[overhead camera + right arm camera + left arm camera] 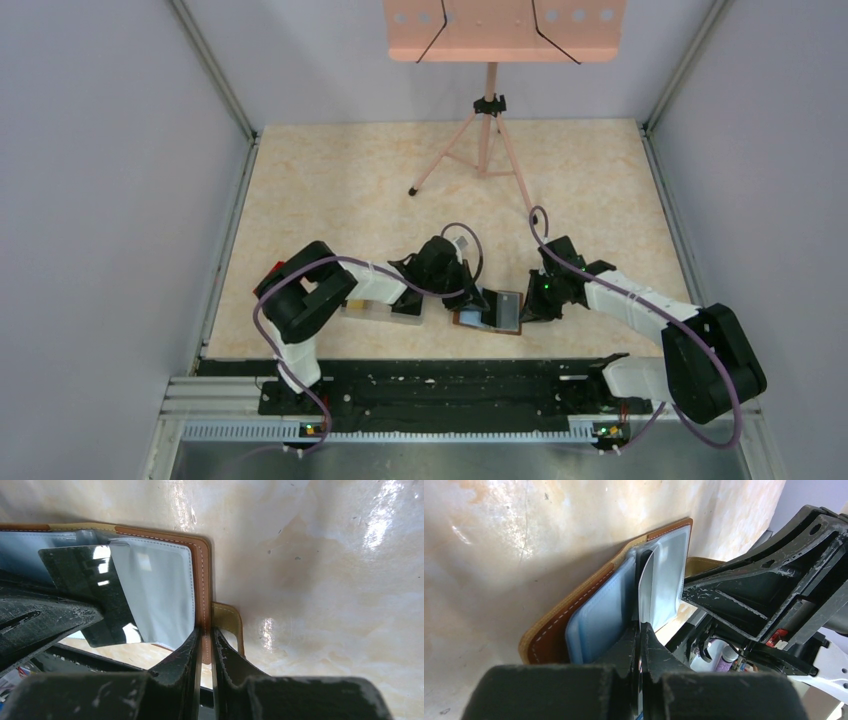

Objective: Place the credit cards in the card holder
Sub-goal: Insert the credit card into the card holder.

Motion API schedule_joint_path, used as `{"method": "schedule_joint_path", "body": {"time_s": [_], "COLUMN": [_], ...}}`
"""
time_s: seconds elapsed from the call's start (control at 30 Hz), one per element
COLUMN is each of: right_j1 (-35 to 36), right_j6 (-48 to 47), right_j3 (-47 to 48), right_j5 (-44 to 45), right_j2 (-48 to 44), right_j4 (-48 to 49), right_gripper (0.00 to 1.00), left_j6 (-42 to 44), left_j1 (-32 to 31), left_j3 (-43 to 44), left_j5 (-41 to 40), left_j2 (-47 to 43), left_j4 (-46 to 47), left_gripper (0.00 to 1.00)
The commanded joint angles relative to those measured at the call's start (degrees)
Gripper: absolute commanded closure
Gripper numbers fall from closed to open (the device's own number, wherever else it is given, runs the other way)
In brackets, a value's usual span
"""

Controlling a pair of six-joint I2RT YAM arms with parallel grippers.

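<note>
Pale marbled table [600, 190]. The open card holder [201, 580] lies near the front edge at centre, blue-grey inside up, between my two claws. My R gripper [205, 640]: jaws nearly closed, pinching the brown right edge of the holder beside the snap tab [225, 611]. My L gripper [640, 632]: jaws narrow, clamping one black credit card [85, 590], tilted over the clear sleeve [155, 595]. Card corner appears to meet the sleeve mouth; insertion unconfirmed, view obstructed.
</note>
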Motion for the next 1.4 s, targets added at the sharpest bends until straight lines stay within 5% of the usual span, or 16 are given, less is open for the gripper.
{"method": "schedule_joint_path", "body": {"time_s": [0.0,0.2,0.53,0.77,0.8,0.93,1.37], "right_j1": [-0.32,-0.32,-0.39,-0.38,-0.35,-0.36,-0.35], "right_j6": [-0.33,-0.38,-0.34,-0.35,-0.38,-0.45,-0.74], "right_j3": [-1.12,-1.29,-1.01,-0.77,-0.77,-0.65,0.51], "right_j5": [-0.48,-0.70,-1.17,-1.40,-1.45,-1.53,-2.27], "right_j2": [0.35,0.35,-0.43,-0.65,-0.61,-0.61,-1.59], "right_j4": [1.66,1.79,1.60,1.44,1.45,1.54,1.30], "right_gripper": [0.88,0.88,0.88,0.88,0.88,0.88,0.88], "left_j6": [-1.08,-2.03,7.71,11.24,11.66,13.50,12.21], "left_j1": [-0.56,-0.69,-2.95,-3.71,-3.84,-4.52,-5.66], "left_j3": [-0.19,-0.91,8.02,14.12,15.09,19.79,24.52], "left_j5": [-0.39,-0.37,-9.23,-11.38,-11.29,-10.15,-0.61], "left_j2": [2.24,2.40,-2.20,0.19,0.88,3.94,8.09], "left_j4": [3.02,4.13,-21.59,-30.16,-31.09,-34.58,-28.23], "left_gripper": [1.00,1.00,0.59,0.51,0.42,0.50,0.48]}}
